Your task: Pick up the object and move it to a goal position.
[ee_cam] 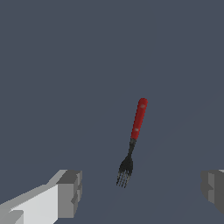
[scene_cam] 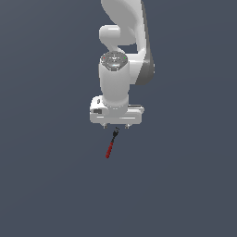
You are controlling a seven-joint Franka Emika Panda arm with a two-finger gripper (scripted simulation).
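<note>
1 fork (ee_cam: pixel 133 142), with a red handle and black tines, lay on the bare grey surface (scene_cam: pixel 185 185). 1 gripper (ee_cam: pixel 141 192) hung above its tined end, its 2 fingers (ee_cam: pixel 70 192) spread wide, well clear of the fork.

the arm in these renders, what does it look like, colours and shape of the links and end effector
The arm is glossy white with rounded links and a dark grey band down one side. A grey disc caps the wrist joint. The end effector has a wide, flat white body; the wrist view shows blocky grey fingertips on white fingers. No cables are visible, but the disc has small red and green marks.
</note>
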